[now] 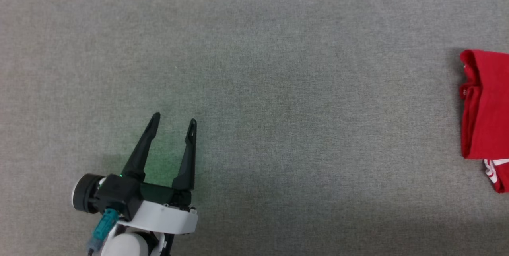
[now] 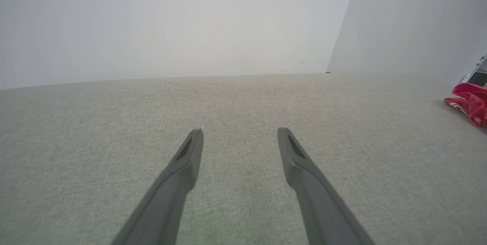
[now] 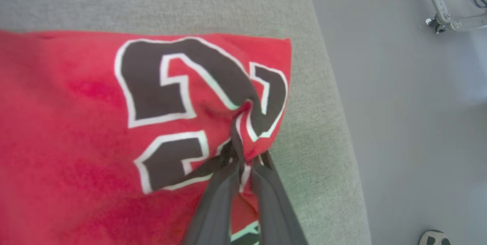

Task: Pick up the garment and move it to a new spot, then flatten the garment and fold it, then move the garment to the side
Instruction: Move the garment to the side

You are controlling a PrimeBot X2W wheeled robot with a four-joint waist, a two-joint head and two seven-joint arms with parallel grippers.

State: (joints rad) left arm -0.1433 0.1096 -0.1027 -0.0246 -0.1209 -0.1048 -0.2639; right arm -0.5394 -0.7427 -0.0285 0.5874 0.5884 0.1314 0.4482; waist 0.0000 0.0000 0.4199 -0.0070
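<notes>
- My right gripper [image 3: 245, 146] is almost closed. Its 2 dark fingers pinch a bunched fold of the garment [image 3: 76, 123], right at the black, white-outlined lettering.
- The red cloth puckers up toward the fingertips there; I cannot tell how many layers are in the pinch.
- My left gripper [image 1: 174, 119] stands wide open and holds nothing, its 2 fingers pointing up the head view over the bare grey fabric surface [image 1: 278, 69].
- In the head view the garment sits at the far right edge, well apart from the left gripper. It is a folded red bundle with white-and-red striped trim showing at its lower end.
- In the right wrist view the garment lies close to the edge of the grey surface, and a pale grey floor [image 3: 411, 104] lies beyond that edge.
- On the floor I see a metal frame [image 3: 441, 5] in the upper corner and what looks like the toe of a shoe [image 3: 433, 238] in the bottom corner.
- The left wrist view shows a plain pale wall [image 2: 171, 20] behind the surface.
</notes>
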